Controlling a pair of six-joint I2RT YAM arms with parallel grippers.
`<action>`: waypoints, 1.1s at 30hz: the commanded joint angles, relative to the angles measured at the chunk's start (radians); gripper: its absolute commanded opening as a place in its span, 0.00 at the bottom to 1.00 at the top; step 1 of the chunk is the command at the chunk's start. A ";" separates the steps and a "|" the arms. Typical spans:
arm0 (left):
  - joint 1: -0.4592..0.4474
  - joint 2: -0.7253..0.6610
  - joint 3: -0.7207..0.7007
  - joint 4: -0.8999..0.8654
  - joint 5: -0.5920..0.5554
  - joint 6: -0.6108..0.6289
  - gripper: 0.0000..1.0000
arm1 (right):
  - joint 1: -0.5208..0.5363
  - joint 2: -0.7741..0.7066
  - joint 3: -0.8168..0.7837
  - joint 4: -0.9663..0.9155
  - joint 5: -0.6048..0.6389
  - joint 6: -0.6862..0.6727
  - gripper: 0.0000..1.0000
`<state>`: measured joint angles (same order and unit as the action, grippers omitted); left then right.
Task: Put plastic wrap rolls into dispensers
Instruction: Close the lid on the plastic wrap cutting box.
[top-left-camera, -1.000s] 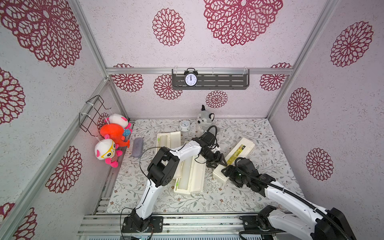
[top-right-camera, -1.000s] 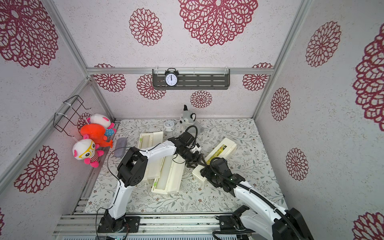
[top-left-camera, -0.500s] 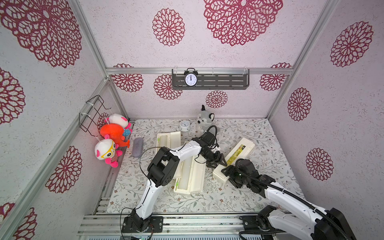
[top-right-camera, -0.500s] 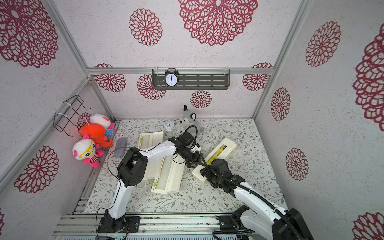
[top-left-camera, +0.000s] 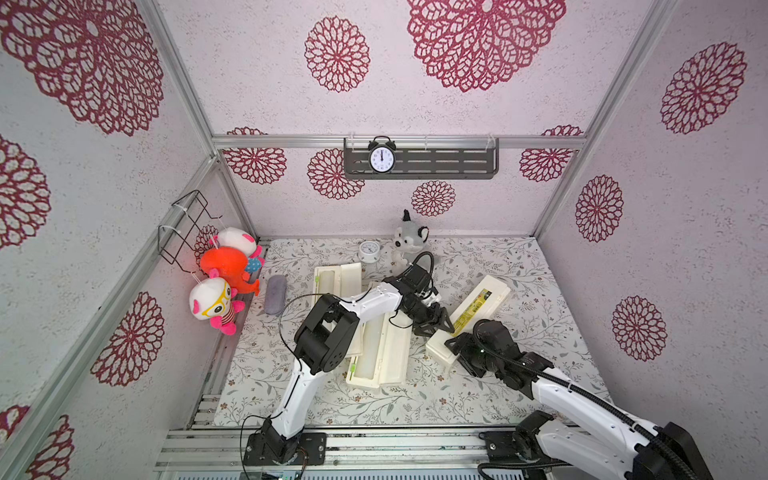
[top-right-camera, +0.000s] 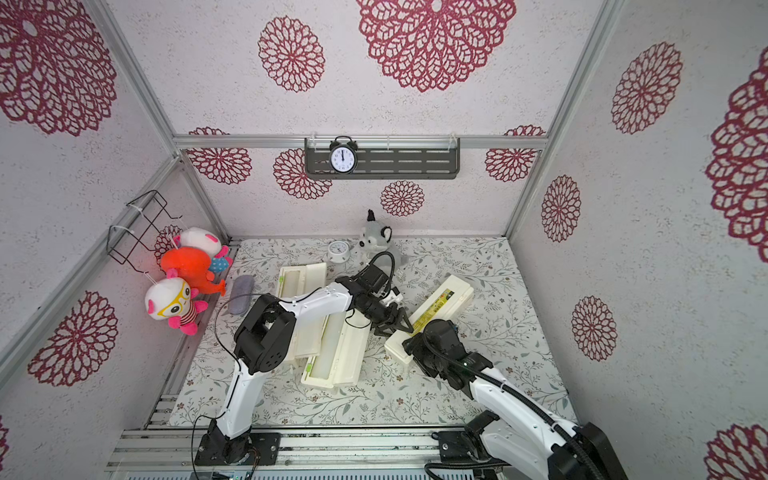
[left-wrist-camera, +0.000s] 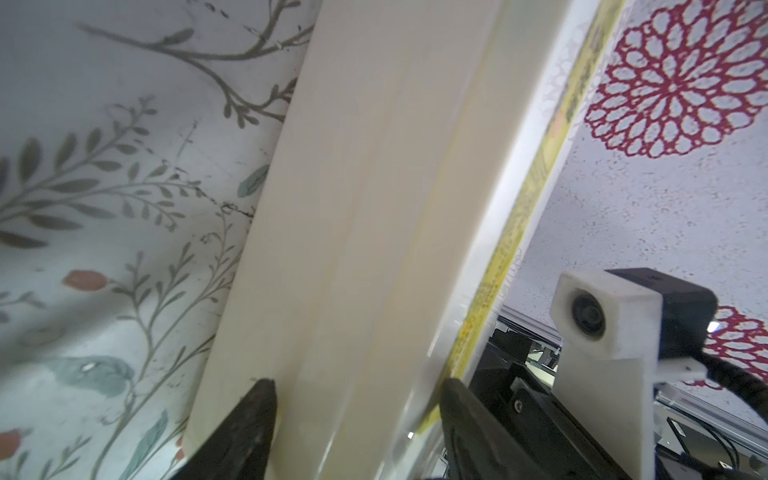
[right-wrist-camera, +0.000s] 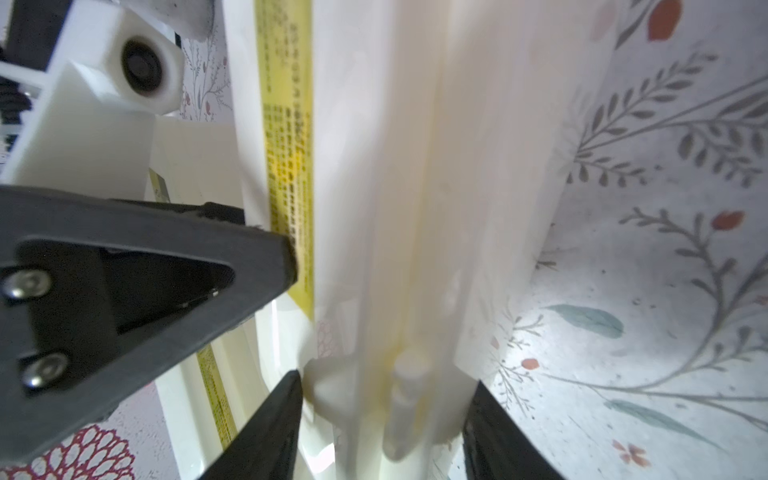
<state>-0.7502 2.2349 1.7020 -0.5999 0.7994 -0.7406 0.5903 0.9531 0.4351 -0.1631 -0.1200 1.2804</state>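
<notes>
One dispenser (top-left-camera: 478, 307) right of centre in both top views, long axis running lower left to upper right. Left gripper (top-left-camera: 435, 330) astride its lower-left stretch, right gripper (top-left-camera: 455, 345) at that very end (nearer); both half-spread, clamped or not unclear.

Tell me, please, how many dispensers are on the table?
3: back dispenser, open; middle dispenser, open, partly under the left arm; right dispenser, yellow-labelled. No others visible.
</notes>
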 joint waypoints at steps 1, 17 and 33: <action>-0.050 0.032 -0.039 -0.066 0.037 0.025 0.65 | 0.020 0.002 -0.081 0.004 0.008 0.017 0.60; -0.044 0.080 0.042 -0.155 0.016 0.086 0.65 | -0.125 -0.043 -0.083 -0.043 0.034 -0.120 0.66; 0.000 0.263 0.324 -0.169 0.007 0.085 0.66 | -0.428 0.153 0.033 0.087 -0.053 -0.455 0.63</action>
<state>-0.7517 2.4229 2.0029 -0.7807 0.8597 -0.6395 0.2028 1.0595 0.4519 -0.0437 -0.1837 0.9470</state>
